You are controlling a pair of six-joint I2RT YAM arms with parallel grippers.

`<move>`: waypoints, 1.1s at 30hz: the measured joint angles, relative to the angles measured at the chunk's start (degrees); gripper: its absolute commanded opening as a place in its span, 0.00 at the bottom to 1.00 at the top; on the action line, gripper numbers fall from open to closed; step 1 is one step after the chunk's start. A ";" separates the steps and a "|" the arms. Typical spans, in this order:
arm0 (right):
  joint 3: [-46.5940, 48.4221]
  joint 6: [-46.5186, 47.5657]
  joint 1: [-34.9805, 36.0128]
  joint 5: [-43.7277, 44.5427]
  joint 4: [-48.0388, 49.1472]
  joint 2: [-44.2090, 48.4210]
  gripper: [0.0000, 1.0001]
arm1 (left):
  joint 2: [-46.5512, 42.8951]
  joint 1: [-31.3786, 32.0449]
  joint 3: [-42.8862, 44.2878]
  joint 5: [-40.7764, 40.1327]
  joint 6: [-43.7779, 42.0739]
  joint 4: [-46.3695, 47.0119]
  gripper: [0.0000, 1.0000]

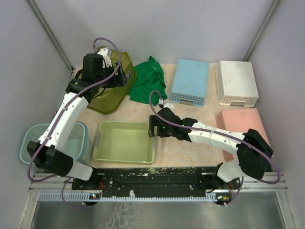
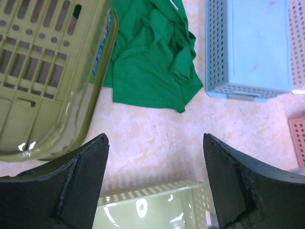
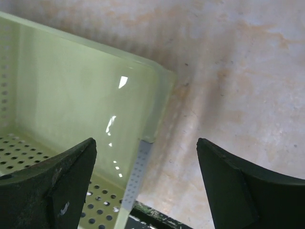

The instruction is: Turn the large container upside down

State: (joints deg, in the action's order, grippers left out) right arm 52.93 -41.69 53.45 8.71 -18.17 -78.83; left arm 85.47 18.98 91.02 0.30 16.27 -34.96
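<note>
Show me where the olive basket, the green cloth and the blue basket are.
olive basket (image 2: 43, 81): left wrist view, its slotted face.
green cloth (image 1: 148, 81): top external view, middle of the folds.
blue basket (image 1: 190, 78): top external view, its flat upper face.

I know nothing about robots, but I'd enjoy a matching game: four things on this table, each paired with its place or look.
Things:
1. large olive basket
2. cloth
3. blue basket
4. pale green basket

Descriptions:
A. near edge, open side up
B. far left corner
C. crumpled, dark green
D. between the cloth and the white basket

Pairs: 1-B, 2-C, 3-D, 4-A
</note>
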 measured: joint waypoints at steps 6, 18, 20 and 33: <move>0.17 -2.12 -0.48 5.38 -7.37 -5.62 0.89 | -4.33 0.02 -4.52 2.58 0.83 -0.28 0.85; -4.98 5.53 -26.75 11.89 -19.19 14.53 0.87 | -6.21 0.04 -8.26 7.82 1.42 -0.72 0.89; -2.80 5.60 -24.72 10.67 -19.12 16.50 0.87 | -6.19 0.28 -9.68 9.22 1.95 -0.57 0.90; 5.33 -1.55 -3.93 11.10 -10.88 1.95 0.84 | -10.56 1.25 -14.56 6.32 3.80 -4.81 0.99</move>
State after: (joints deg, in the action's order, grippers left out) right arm 58.26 -43.24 49.52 19.81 -29.06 -76.88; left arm 74.91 20.23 76.47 6.61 20.08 -39.77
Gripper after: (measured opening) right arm 0.873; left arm 0.991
